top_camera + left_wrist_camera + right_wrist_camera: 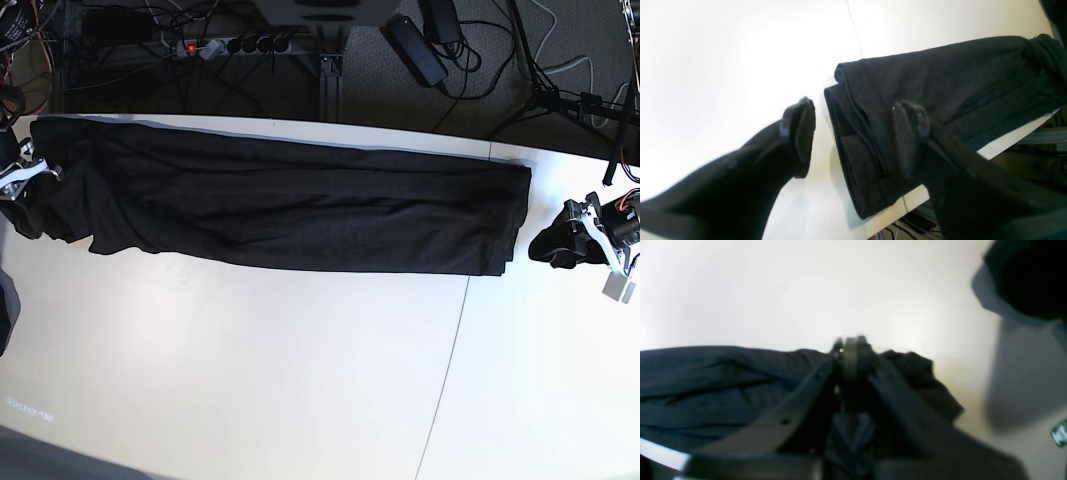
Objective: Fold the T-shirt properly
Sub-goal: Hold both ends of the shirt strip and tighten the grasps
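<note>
Along the far edge of the white worktop [300, 360]: one black T-shirt [300, 205], folded into a long band. Left hand [853, 136] partly open, holding nothing, just beside the band's end. Right hand [850, 346] closed, at the opposite, bunched end.

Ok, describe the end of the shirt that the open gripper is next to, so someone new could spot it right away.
On the white table, the black T-shirt lies folded into one long band along the far edge. Follow it to the base view's right: that end is square and neatly stacked, beside the open left gripper, unlike the bunched opposite end.
</note>
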Action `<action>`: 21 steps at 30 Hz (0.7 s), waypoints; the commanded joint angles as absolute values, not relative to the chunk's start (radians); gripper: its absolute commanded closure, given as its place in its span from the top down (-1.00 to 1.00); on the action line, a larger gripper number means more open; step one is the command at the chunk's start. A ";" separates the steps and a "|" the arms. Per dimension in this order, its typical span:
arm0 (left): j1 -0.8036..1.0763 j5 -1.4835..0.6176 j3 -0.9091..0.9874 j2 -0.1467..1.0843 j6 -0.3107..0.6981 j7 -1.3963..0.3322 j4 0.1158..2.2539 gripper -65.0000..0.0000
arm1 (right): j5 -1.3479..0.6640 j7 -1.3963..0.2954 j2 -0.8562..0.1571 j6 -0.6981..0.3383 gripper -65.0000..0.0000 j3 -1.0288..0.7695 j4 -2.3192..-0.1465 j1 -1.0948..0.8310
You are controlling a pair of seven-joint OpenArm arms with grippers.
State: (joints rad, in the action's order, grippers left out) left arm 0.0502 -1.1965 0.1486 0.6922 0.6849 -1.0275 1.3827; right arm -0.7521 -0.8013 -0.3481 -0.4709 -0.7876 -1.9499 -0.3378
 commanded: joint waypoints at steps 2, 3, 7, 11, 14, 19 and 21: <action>0.039 -1.214 0.158 0.701 0.698 -1.014 1.392 0.24 | -0.721 -0.773 -0.365 -0.524 -1.00 -0.773 -1.941 -0.316; 0.039 -1.214 0.158 0.696 0.698 -1.014 1.392 0.24 | -0.698 -0.764 -0.365 -0.524 -1.00 -0.755 -1.922 -0.307; 0.046 -1.214 0.157 0.693 0.698 -1.014 1.392 0.24 | -0.610 -0.707 -0.366 -0.524 -1.00 -0.674 -1.798 -0.288; 0.059 -1.201 0.157 0.685 0.698 -1.012 1.387 0.24 | -0.530 -0.624 -0.367 -0.524 -1.00 -0.612 -1.642 -0.289; 0.059 -1.191 0.157 0.663 0.698 -1.009 1.369 0.24 | -0.531 -0.602 -0.368 -0.524 -1.00 -0.595 -1.552 -0.289; 0.058 -1.192 0.157 0.640 0.698 -0.993 1.288 0.24 | -0.536 -0.603 -0.368 -0.524 -1.00 -0.595 -1.493 -0.289; 0.057 -1.192 0.157 0.640 0.698 -0.986 1.256 0.24 | -0.551 -0.603 -0.368 -0.524 -1.00 -0.595 -1.493 -0.289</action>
